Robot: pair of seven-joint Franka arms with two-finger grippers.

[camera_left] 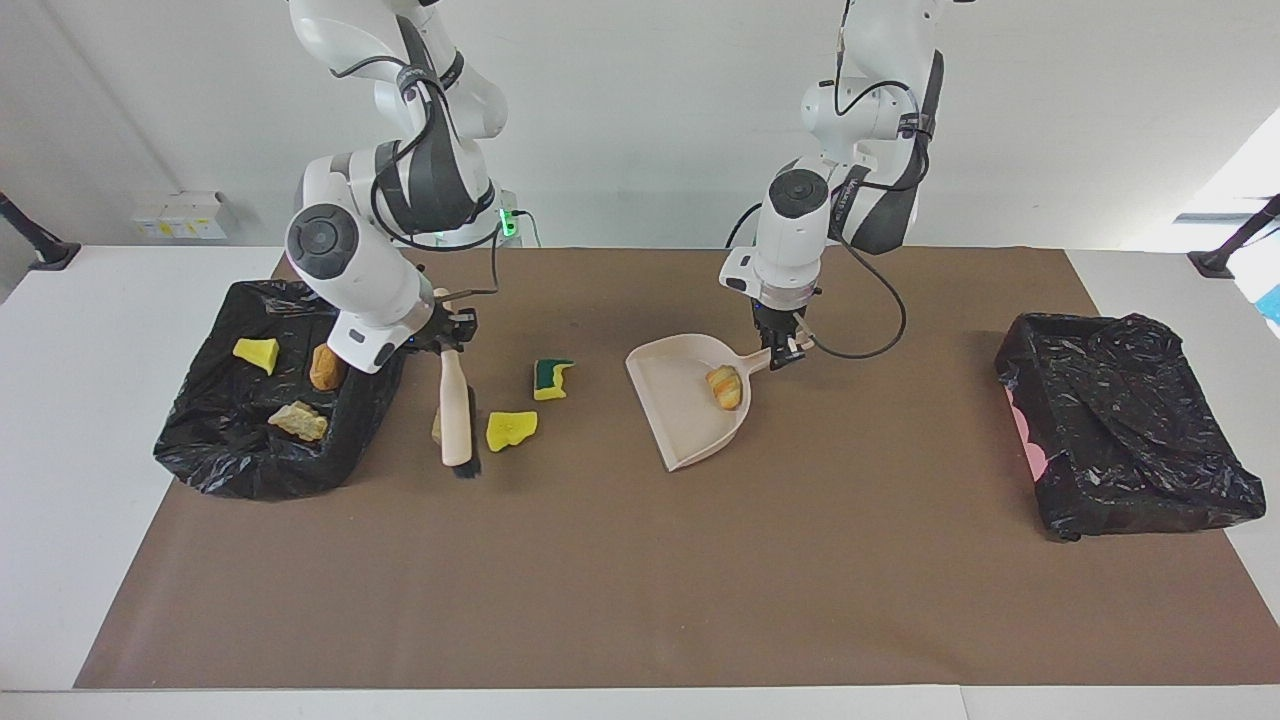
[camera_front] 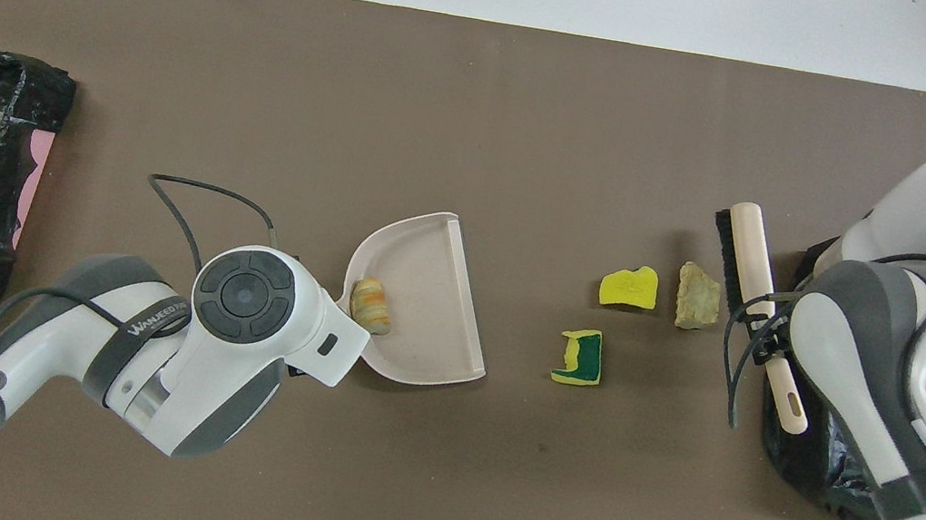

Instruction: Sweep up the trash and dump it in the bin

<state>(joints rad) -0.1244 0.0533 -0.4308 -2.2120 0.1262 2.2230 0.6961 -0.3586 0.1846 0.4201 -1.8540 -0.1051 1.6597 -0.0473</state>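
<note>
My right claw [camera_front: 767,342] grips the brush [camera_front: 750,271] beside a tan lump [camera_front: 696,297]. A yellow sponge [camera_front: 629,288] and green-backed sponge [camera_front: 581,358] lie nearby; my dustpan [camera_front: 428,310] carries an orange lump [camera_front: 371,305].

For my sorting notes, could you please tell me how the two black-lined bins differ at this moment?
The bin at the right arm's end holds three trash pieces; the bin at the left arm's end shows none. The first bin's liner opens like a bowl; the second's looks flat, with pink showing at its edge. Both are lined in black plastic.
</note>
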